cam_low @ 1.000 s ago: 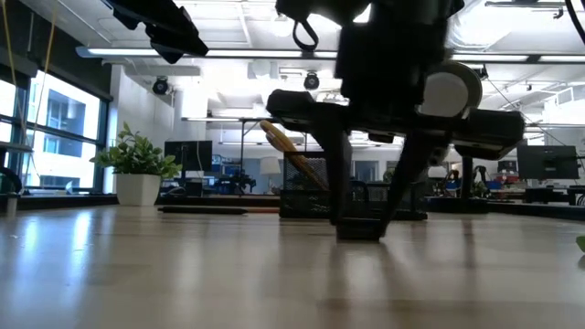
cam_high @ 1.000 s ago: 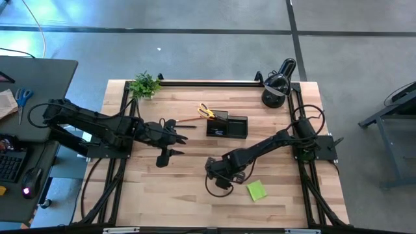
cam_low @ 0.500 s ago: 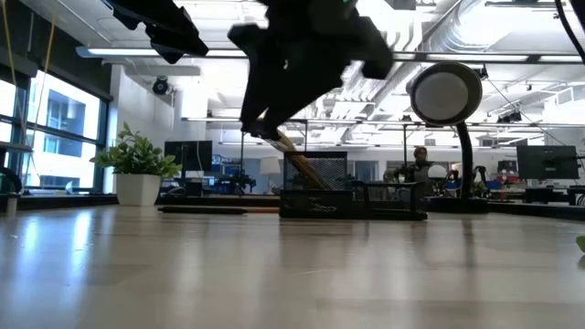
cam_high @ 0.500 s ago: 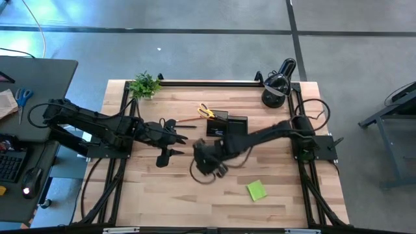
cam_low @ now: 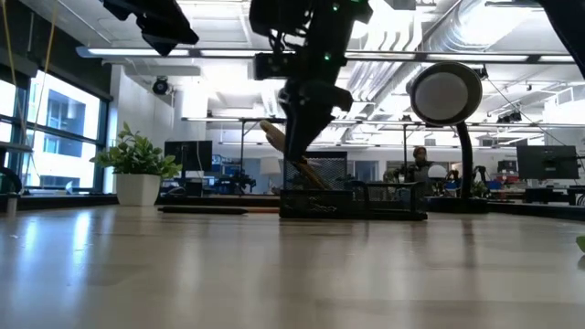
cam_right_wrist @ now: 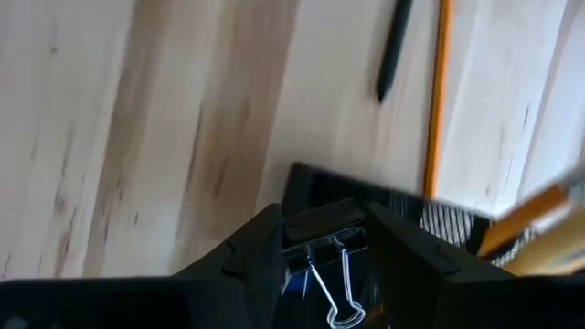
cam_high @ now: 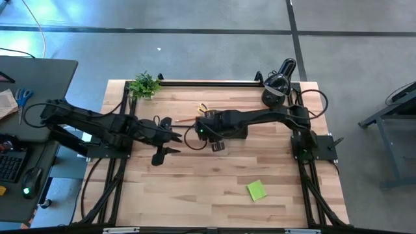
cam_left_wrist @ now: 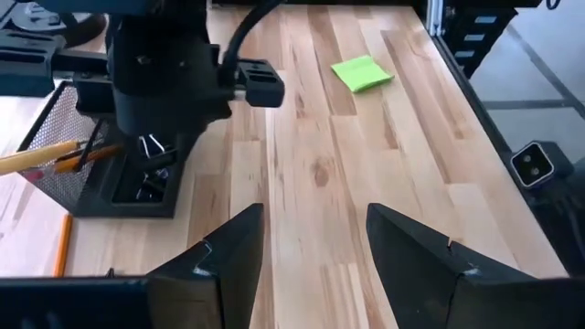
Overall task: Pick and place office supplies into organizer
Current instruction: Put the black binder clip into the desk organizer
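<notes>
- Right gripper [cam_right_wrist: 322,239] pinches a small black binder clip [cam_right_wrist: 322,227] between its two dark fingers [cam_right_wrist: 254,249]; the clip's wire handles hang toward the camera in the right wrist view.
- Jaws stand part-closed, only as wide as the clip's body.
- High view: right gripper [cam_high: 209,133] sits over the left end of the black organizer [cam_high: 235,127], at mid-table toward the far edge.
- Low view: the right arm comes down from above, its tip just over the organizer's [cam_low: 366,201] taller mesh section; clip itself not made out there.
- Right wrist view: the organizer's rim [cam_right_wrist: 315,178] lies directly under the clip; a mesh wall shows beside it.
- Left wrist view: a clip's wire loops [cam_left_wrist: 151,146] show under the right arm's wrist, above a low compartment of the organizer [cam_left_wrist: 128,196].
- Yellow-handled scissors [cam_left_wrist: 41,157] lean out of the taller mesh section.
- One orange pencil [cam_right_wrist: 435,100] and a black pen [cam_right_wrist: 393,50] lie on the table [cam_high: 195,182] just left of the organizer, side by side, not touching it.
- Lime-green sticky-note pad [cam_high: 257,190] lies flat on the near right part of the table, well apart from the organizer.
- Left gripper [cam_high: 170,138] hovers left of the organizer, fingers [cam_left_wrist: 228,260] part open, nothing between them.
- Small green plant [cam_high: 144,84] at far left corner; black domed lamp [cam_high: 276,88] at far right.
</notes>
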Controlling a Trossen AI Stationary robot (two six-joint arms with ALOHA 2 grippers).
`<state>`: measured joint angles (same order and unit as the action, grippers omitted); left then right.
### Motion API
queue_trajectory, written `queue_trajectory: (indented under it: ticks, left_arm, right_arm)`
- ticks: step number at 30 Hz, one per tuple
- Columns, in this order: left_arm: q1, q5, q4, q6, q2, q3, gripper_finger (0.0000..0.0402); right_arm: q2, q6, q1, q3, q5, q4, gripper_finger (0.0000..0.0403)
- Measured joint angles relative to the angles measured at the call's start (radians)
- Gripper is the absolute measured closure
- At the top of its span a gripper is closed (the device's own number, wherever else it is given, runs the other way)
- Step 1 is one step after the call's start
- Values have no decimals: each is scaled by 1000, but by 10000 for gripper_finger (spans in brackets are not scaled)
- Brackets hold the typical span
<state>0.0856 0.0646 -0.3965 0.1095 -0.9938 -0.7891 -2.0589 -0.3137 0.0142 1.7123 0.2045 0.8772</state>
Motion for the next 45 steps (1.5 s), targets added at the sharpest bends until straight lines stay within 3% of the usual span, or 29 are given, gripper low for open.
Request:
queue_trajectory:
  ticks: [28,38,45]
  left_arm:
    - [0,0,-48,24,9,0,218]
    - [0,-5,-52,28,9,0,218]
    - [0,23,-92,27,9,0,218]
  right_arm:
    - [1,183,44,0,27,99,261]
    - [1,230,44,-1,58,85,179]
    - [1,297,39,-1,15,85,174]
